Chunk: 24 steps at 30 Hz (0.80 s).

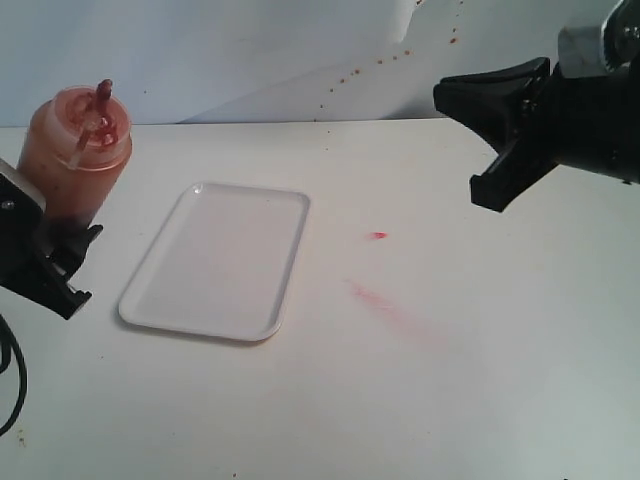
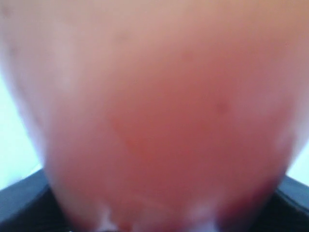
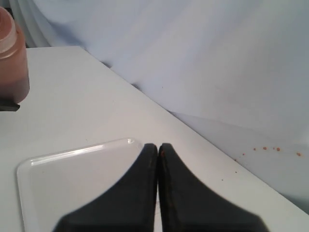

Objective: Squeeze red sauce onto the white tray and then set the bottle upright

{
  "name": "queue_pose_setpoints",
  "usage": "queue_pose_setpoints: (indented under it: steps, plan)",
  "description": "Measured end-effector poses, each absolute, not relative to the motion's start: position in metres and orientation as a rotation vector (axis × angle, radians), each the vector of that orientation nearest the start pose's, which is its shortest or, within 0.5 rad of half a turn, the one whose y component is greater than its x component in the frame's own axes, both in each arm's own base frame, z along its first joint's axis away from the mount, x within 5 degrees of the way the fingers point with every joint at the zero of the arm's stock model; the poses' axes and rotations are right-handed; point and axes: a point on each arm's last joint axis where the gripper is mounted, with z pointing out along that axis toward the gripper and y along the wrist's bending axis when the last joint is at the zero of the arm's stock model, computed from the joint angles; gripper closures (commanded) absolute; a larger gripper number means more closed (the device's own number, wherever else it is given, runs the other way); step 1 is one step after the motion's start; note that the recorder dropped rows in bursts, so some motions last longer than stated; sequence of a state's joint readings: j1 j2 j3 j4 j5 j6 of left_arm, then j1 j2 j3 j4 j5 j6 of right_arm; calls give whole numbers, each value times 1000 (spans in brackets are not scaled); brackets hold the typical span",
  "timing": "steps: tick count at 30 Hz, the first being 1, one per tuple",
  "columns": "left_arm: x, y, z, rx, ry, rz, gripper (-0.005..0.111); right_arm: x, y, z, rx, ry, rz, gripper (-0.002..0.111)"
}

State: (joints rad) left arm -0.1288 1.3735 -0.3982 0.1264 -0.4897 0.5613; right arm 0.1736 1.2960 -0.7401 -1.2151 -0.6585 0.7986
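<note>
We see the left claw [image 1: 68, 262] clamped round the lower body of the bottle [image 1: 78, 150], which stands nearly upright, nozzle up, just beside the white tray [image 1: 220, 260] that holds no sauce yet, while the right claw [image 3: 158, 150] hangs pressed together and empty, well apart.

Faint red smear [image 1: 385, 303] on table [image 1: 480, 400]; backdrop [image 1: 250, 50] speckled, maybe splatter.

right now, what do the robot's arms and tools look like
The right tool is matte black, broad, tapering to a point; the left tool is black too. A black cable hangs below it; silver metal shows behind the right tool.
</note>
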Motion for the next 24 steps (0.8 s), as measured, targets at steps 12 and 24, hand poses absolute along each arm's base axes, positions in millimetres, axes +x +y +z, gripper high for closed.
queue_pose_setpoints:
  steps: [12,24]
  plan:
    - [240,-30,192,729,1842,347,107,255,100,300,-836,1530,432,108]
    - [264,-27,199,622,1859,368,107,258,97,305,-724,1529,453,108]
